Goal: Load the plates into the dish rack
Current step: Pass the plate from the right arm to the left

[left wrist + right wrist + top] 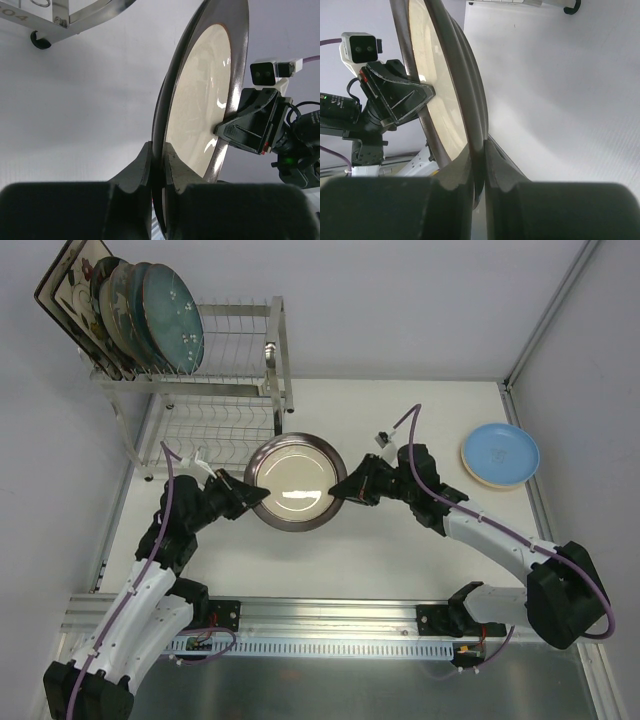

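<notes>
Dark-rimmed cream plate (295, 483) sits face up over the middle of the table (400, 560). Left gripper (250, 490) is clamped on its left rim, right gripper (338, 488) clamped on its right rim. Light blue plate (500, 453) lies by the right edge. Dish rack (240, 390) stands at the far left corner, with teal plates (175, 325) and square floral plates (65, 275) upright in its upper tier.

Left arm (140, 600), right arm (495, 538): white link shells, black joint housings, black wedge-shaped fingers (135, 175). One purple cable (170, 495) running along each. White twin-lens wrist camera (269, 72). Green indicator light (288, 161) on one black joint.
</notes>
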